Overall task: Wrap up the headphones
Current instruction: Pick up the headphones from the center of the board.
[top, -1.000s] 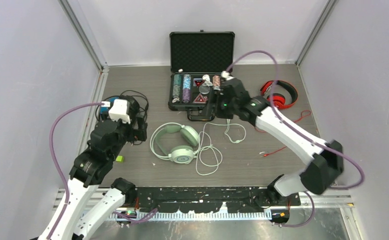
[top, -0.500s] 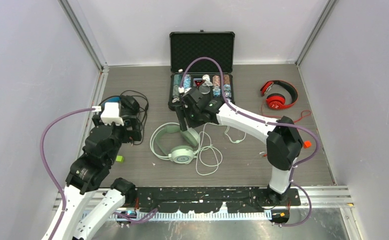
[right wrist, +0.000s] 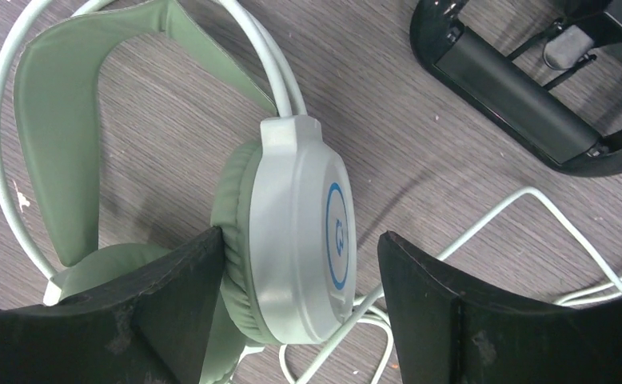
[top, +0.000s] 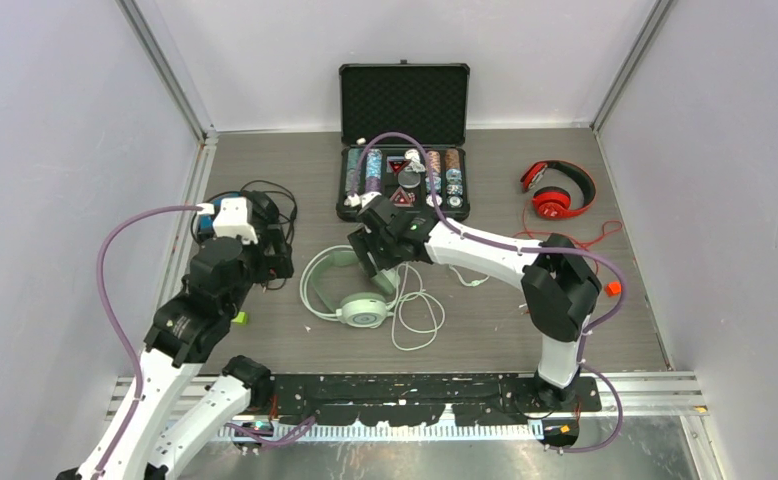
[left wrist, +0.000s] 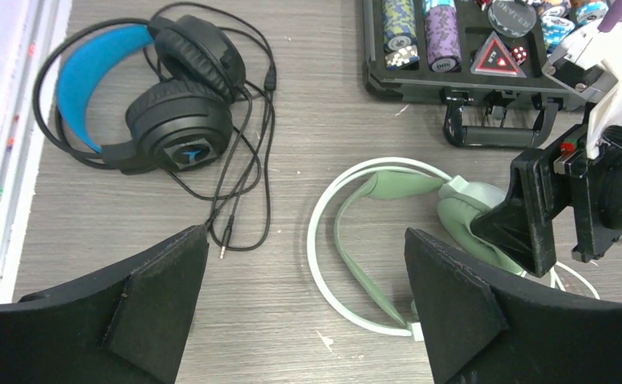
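1. Your left gripper (left wrist: 306, 240) hangs above the table's left side with its jaws wide apart and nothing between them. Its wrist view shows the two dark fingertips, cut off by the bottom edge.
2. The black headphones (left wrist: 172, 128) lie at the far left with the blue-lined band toward the wall. Their black cable (left wrist: 248, 160) sprawls loose to the right of them.
3. A small green object (top: 238, 318) sits near the left arm, too small to identify.
4. The mint headphones (top: 363, 310) lie at the centre, with the white cable (top: 417, 318) in loose loops just to the right.
5. Your right gripper (right wrist: 300, 248) is down over their far ear cup (right wrist: 288, 200), jaws open on either side. You cannot tell whether a pad touches the cushion.
6. The open case (top: 403, 100) of chips (top: 373, 175) stands beyond, partly hidden by the right arm.
7. The red headphones (top: 557, 190) lie far right, and the right arm covers much of their red cable (top: 610, 230).
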